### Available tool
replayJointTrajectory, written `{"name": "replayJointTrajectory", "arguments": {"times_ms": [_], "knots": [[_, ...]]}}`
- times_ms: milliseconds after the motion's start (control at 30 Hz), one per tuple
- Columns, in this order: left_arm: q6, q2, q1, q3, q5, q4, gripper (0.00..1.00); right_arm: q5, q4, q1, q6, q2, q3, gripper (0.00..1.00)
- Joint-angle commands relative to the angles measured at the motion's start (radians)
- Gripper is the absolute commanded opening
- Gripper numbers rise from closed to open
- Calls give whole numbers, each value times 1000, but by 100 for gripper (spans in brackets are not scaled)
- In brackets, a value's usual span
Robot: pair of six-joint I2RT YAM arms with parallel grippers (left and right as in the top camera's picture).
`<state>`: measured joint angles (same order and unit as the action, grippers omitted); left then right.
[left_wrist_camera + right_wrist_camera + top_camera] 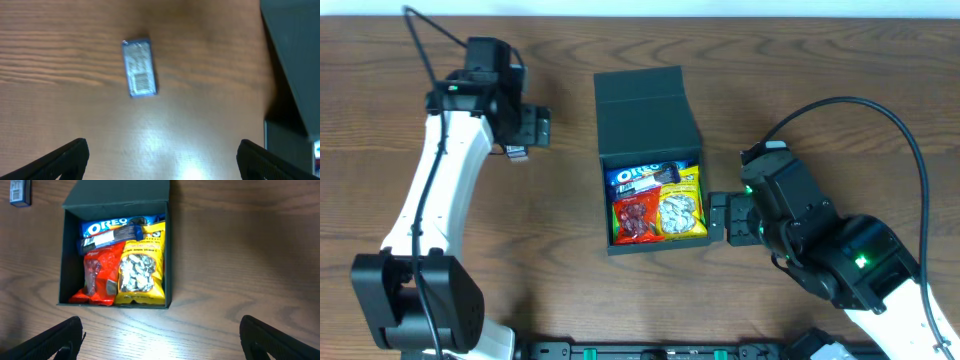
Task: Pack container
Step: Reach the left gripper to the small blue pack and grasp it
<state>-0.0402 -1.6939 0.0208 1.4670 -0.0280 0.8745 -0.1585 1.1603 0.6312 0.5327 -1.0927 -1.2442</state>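
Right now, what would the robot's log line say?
container: lid open, snack packets inside | blue packet: on table, outside | left gripper: open, empty | right gripper: open, empty

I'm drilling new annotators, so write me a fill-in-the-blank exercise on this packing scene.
The blue cookie packet in the container reads ____.
The yellow packet and the red packet lie side by side ____ the container.
The left gripper hovers over the small blue packet on the table, its jaws ____.
The right gripper holds ____.
Missing words: Oreo; inside; open; nothing.
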Motion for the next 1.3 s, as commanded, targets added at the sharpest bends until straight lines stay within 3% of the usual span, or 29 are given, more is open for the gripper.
{"name": "replayJointTrajectory", "arguments": {"times_ms": [0,200,467,1033,1200,1267], "knots": [[48,-3,-34,13,-34,-30,95,-18,3,-11,-14,0,-16,99],[55,-80,-44,8,-47,-70,95,-18,3,-11,-14,0,-16,99],[154,-213,-60,8,-43,-147,95,-18,3,-11,-14,0,-16,99],[161,-357,-67,8,-5,-253,95,-18,3,-11,-14,0,-16,99],[161,-363,-87,8,-5,-271,100,-18,3,-11,-14,0,-16,99],[161,-364,-100,8,-8,-277,92,-18,3,-11,-14,0,-16,99]]}}
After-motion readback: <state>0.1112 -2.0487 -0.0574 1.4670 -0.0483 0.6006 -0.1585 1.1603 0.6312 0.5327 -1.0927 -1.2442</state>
